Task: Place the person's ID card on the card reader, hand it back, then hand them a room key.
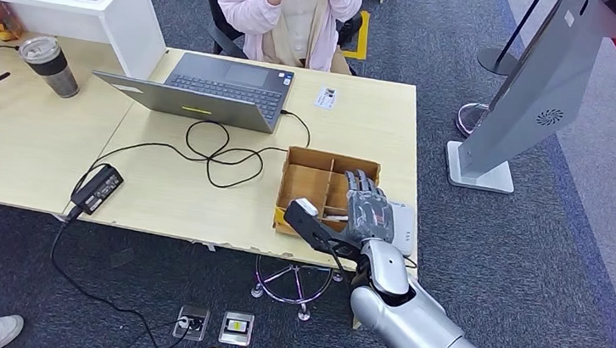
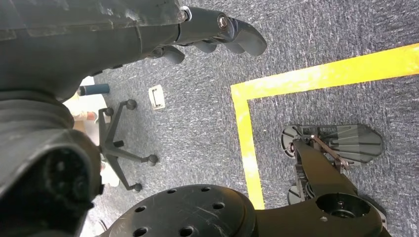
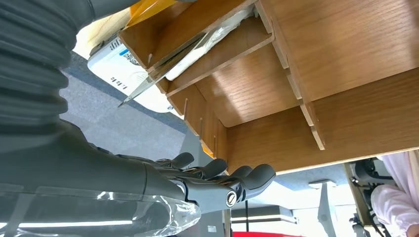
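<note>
A small white ID card (image 1: 325,97) lies on the wooden table (image 1: 34,148) in front of a seated person in pink (image 1: 290,10). Near the table's front right corner stands a divided wooden box (image 1: 332,156), with white cards (image 1: 333,218) in a near compartment. My right hand (image 1: 367,204) hovers over the box's right side, fingers spread, holding nothing. Beside the box lies the white card reader (image 1: 404,224), partly under the hand. In the right wrist view, the fingers (image 3: 222,178) reach past the box (image 3: 346,49), the white cards (image 3: 207,42) and the reader (image 3: 116,66). My left hand (image 2: 217,29) hangs over the carpet, holding nothing.
An open laptop (image 1: 210,88) sits mid-table with a black cable looping to a power adapter (image 1: 97,188). A tumbler (image 1: 49,65) stands at the left. A grey kiosk stand (image 1: 534,93) rises right of the table. A chair base (image 1: 294,283) is under the front edge.
</note>
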Tool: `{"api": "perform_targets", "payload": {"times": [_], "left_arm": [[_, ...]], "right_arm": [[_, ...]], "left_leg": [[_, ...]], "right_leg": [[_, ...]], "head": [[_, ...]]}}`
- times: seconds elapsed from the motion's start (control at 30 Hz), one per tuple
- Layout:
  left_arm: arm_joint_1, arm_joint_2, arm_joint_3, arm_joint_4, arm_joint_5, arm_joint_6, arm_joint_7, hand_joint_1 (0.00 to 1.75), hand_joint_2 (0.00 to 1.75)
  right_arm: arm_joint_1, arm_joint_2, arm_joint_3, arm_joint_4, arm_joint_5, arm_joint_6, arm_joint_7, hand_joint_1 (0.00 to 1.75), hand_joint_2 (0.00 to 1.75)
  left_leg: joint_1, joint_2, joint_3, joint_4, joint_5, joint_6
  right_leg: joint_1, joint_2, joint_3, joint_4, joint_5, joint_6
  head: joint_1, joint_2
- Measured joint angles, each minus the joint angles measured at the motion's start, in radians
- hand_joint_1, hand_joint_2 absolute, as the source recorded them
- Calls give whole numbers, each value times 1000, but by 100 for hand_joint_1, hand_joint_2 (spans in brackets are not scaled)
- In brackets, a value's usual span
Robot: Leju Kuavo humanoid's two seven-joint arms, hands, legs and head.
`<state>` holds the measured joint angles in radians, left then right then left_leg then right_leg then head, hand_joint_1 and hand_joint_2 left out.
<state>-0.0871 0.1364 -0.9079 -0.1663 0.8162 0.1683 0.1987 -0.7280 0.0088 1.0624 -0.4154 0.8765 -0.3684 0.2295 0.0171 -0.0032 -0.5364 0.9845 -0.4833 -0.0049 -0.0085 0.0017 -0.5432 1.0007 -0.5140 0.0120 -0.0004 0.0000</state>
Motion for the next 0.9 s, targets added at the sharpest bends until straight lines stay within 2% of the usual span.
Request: {"api": "perform_targets", "payload": {"times": [0.37, 0.9], "left_arm": [[0, 0, -1, 0, 0, -13, -1, 0, 0], [-2, 1, -25, 0, -4, -28, -8, 0, 0]], "right_arm": [[0, 3, 0, -3, -2, 9, -24, 0, 175], [2, 4, 0, -46, 7, 45, -11, 0, 175]], "left_leg": [[0, 0, 0, 0, 0, 0], [0, 0, 0, 0, 0, 0]], "right_leg": [[0, 0, 0, 0, 0, 0], [0, 0, 0, 0, 0, 0]], "head": [[0, 0], [0, 0]]}}
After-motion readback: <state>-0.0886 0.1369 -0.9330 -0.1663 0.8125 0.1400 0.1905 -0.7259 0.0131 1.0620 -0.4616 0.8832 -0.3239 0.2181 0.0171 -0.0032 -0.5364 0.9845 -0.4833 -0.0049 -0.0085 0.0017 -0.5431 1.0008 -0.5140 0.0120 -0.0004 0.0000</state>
